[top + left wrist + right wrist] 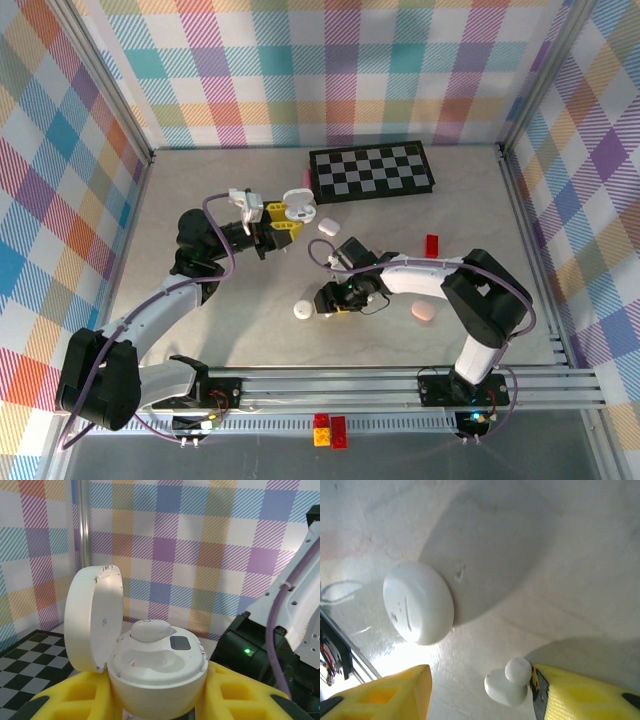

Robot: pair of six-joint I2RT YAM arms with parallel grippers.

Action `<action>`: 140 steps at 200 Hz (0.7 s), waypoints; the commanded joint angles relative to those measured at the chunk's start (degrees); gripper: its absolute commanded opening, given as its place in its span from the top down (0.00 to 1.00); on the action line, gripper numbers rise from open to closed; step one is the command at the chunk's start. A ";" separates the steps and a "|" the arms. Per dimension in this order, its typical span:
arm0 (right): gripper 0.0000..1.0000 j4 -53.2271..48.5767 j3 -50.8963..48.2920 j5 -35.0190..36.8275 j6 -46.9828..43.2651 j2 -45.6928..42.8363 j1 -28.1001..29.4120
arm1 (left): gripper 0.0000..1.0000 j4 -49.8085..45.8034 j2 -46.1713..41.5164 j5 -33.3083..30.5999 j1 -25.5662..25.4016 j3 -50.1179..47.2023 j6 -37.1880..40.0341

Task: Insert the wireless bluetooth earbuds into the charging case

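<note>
1. Left of centre, toward the far side, your left gripper [283, 222] is clamped on the base of the charging case [160, 670], holding it upright off the table with its lid [92, 617] swung open.
2. One seated earbud [150, 629] sits in the far socket. The shallow hollow nearer the camera looks empty, so you are roughly halfway on this case.
3. Nearer to you, about mid-table, your right gripper [477, 682] is down at the surface with its jaws apart and nothing gripped. The loose earbud [506, 686] lies between the fingers, right against the right one and well clear of the other.
4. What is left, as I judge it: close on that bud, lift it, carry it to the open case and seat it in the free hollow.
5. A closed white case [418, 602] lies just beside the bud on its left. Keep the wide finger off it.
6. The table [460, 200] is pale, smooth and slightly glossy. On it are a chessboard [372, 170] at the far side, a red block [432, 245] and a pink case [424, 313] on the right.
7. Plaid walls [300, 60] enclose three sides, and metal rails [400, 385] run along the near edge.
</note>
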 commanded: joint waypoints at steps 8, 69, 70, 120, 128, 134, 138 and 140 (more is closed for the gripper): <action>0.45 -2.57 -1.32 -0.31 1.35 -1.94 2.14 | 0.67 6.62 0.57 0.51 1.38 0.83 -2.57; 0.45 -9.38 1.68 7.97 -10.76 -5.44 3.40 | 0.67 12.33 0.78 -0.21 5.18 -0.31 -6.30; 0.45 -9.56 1.69 8.09 -11.08 -5.45 3.40 | 0.67 12.41 0.78 -0.24 5.32 -0.31 -6.33; 0.49 -17.01 7.51 15.71 -22.36 -5.64 6.63 | 0.67 16.39 0.99 -0.37 10.23 -0.67 -10.21; 0.49 -18.27 8.87 16.73 -23.67 -4.67 7.64 | 0.67 17.36 1.12 -0.41 10.77 -0.80 -10.88; 0.48 -19.33 10.01 17.82 -24.57 -3.76 8.43 | 0.67 18.21 1.18 -0.45 11.18 -0.92 -11.62; 0.48 -19.99 10.67 18.83 -25.08 -3.09 8.99 | 0.67 18.85 1.27 -0.54 11.38 -0.93 -12.02; 0.48 -20.39 11.07 19.33 -25.32 -2.83 9.19 | 0.67 19.14 1.33 -0.50 11.50 -0.97 -12.20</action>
